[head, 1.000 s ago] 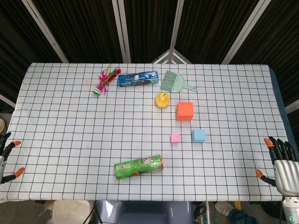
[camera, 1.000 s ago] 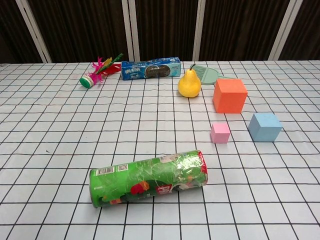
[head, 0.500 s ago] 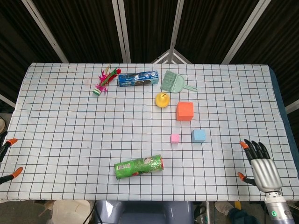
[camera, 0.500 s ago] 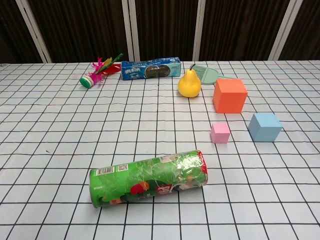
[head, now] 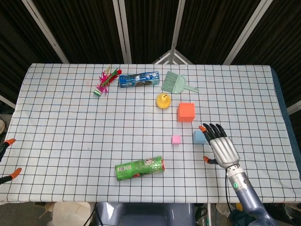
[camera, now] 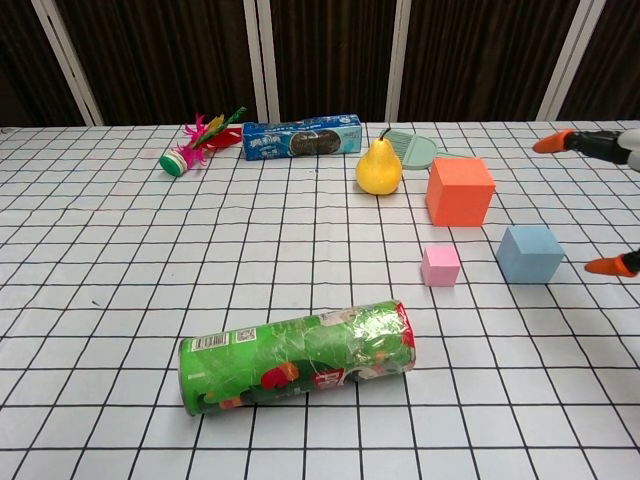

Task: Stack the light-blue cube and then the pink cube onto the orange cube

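The orange cube (head: 186, 112) is the biggest of the three and sits flat on the table (head: 66, 127), just right of the pear (head: 162, 101). It looks like solid foam or light plastic with matt, square faces, so I judge it a steady base that should not tip when something is set on top. I have no need to grip it.

The blue cube (head: 199, 136) is my first pick, near the orange cube on the side towards me. It looks light and stiff, with flat faces that should not slip much. I would take it across two opposite side faces, thumb on one and fingers on the other, low enough to leave the bottom free for setting down.

My right hand (head: 222, 147) is open and holds nothing, fingers spread, thumb out to the side. In the head view my fingertips (head: 211, 127) overlap the cube's right edge; in the chest view only two orange tips show at the right border, apart from the cube, so I judge the hand is above and beside it, not touching.

The pink cube (head: 176, 139) is the smallest, just left of the blue one. It is probably very light and easy to knock, so a fingertip pinch suits it.

Of my left hand (head: 8, 160), only orange tips show at the frame's edge; I cannot tell its state.
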You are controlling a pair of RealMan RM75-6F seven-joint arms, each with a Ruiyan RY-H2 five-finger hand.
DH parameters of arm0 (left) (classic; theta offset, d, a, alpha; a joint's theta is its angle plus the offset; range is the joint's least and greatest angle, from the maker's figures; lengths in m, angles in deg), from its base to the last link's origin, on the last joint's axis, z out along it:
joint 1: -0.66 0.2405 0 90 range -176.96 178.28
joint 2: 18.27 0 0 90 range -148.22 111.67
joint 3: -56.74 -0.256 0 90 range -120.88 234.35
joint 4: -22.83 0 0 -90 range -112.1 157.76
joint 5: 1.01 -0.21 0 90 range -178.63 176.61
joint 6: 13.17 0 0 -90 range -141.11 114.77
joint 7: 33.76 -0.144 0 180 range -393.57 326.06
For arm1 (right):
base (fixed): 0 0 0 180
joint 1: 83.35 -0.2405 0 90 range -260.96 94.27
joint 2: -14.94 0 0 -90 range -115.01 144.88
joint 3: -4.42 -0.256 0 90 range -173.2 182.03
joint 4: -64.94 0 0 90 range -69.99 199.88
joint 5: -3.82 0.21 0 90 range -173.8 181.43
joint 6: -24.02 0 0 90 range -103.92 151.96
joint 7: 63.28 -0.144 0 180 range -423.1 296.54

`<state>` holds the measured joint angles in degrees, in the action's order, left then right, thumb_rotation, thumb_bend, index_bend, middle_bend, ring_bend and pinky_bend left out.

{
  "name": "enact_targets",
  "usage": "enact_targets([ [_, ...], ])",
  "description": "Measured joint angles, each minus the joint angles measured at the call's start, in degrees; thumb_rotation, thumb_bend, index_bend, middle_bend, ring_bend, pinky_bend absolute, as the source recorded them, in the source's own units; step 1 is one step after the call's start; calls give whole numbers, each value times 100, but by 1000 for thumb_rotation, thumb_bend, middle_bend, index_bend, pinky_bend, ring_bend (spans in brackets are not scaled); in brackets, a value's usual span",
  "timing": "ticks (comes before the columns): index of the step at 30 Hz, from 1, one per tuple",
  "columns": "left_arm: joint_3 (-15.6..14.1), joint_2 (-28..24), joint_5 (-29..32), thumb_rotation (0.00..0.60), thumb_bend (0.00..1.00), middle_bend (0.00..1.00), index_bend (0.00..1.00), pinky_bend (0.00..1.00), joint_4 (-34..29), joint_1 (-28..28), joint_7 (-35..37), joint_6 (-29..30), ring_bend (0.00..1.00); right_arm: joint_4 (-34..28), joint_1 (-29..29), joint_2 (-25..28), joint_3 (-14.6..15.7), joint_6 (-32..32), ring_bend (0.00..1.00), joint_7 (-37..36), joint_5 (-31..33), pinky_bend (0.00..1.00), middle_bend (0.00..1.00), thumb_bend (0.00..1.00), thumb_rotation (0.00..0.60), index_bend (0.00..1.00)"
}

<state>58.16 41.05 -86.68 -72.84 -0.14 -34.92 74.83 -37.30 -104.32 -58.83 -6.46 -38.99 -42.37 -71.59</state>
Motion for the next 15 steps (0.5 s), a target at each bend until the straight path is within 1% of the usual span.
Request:
enact_targets([
  [3, 15, -13, 32, 600, 206, 13, 182, 18, -4, 11, 28, 10, 0, 53, -161, -88, -115, 156, 31, 191, 408, 0, 67, 245, 600, 28],
  [7, 14, -20, 58, 600, 206, 13, 187, 18, -8, 10, 11, -17, 0, 200, -344, -184, -183, 350, 31, 346, 894, 0, 67, 245, 600, 68],
  [15, 31, -18, 116, 600, 206, 14, 188, 18, -21, 16, -31, -24, 0, 919, -647, -467, -156, 657, 31, 409, 1385, 0, 67, 244, 600, 149],
])
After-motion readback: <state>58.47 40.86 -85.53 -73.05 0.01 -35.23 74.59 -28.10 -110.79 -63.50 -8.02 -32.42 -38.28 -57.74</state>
